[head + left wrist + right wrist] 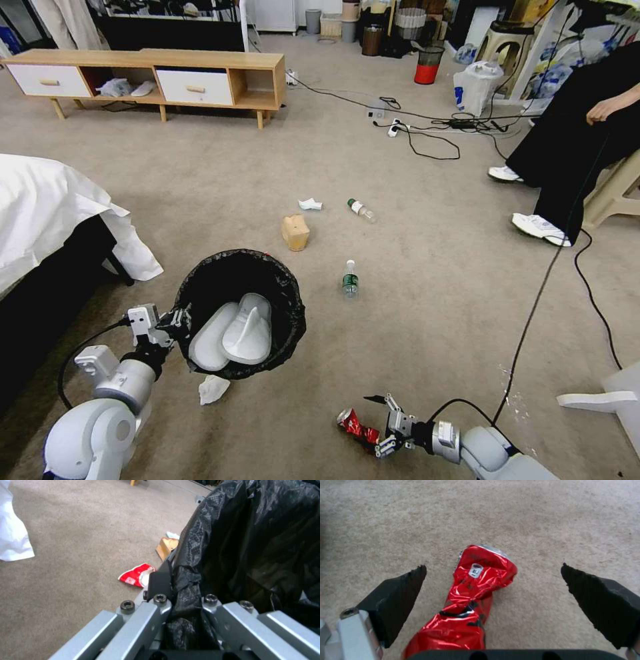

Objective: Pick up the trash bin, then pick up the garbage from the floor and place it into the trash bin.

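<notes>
The trash bin (pixel 287 293), lined with a black bag (pixel 253 542), hangs tilted above the carpet with my left gripper (pixel 168 325) shut on its rim (pixel 181 597). Two white slippers (pixel 233 332) lie inside it. My right gripper (pixel 379 427) is low over the floor and open, its black fingers (pixel 400 592) on either side of a crushed red can (pixel 476 592) (pixel 353 424) without touching it. On the carpet lie two clear bottles (pixel 350 279) (pixel 362 210), a brown paper bag (pixel 295 232), a white tissue (pixel 310 204), another white scrap (pixel 213 389) and a red-white paper cup (pixel 136 575).
A bed with a white sheet (pixel 47 207) stands at the left and a low wooden cabinet (pixel 153 73) at the back. A seated person's feet (pixel 537 227) and a black cable (pixel 533 313) lie to the right. Power cords (pixel 427 127) and a red-and-black mesh bin (pixel 428 65) are farther back.
</notes>
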You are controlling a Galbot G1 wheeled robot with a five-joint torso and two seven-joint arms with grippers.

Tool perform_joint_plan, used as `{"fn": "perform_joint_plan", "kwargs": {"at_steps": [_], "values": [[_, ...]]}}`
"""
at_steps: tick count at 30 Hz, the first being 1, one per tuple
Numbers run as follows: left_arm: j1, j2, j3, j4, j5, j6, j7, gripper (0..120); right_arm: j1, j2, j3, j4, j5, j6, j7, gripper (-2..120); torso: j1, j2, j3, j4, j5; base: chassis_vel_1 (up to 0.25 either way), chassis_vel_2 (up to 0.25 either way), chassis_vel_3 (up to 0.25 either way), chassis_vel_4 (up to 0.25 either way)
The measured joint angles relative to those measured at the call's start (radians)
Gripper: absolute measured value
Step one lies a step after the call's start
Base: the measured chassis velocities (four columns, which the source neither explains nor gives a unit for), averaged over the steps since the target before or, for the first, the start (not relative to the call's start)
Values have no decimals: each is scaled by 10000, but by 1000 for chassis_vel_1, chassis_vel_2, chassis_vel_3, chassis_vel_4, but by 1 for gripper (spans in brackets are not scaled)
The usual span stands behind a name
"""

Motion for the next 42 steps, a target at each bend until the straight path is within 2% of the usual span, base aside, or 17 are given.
{"fn": "perform_joint_plan", "kwargs": {"at_steps": [15,42], "values": [[-12,141,-46,23,-66,-56,57,4,242,820,-88,-829,-173,223,-50,100,0,0,0,0,2,0,0,0,0],[2,70,-34,-13,-29,-110,77,4,99,945,458,-1558,-302,389,-274,100,0,5,-3,0,-1,0,0,0,0]]}}
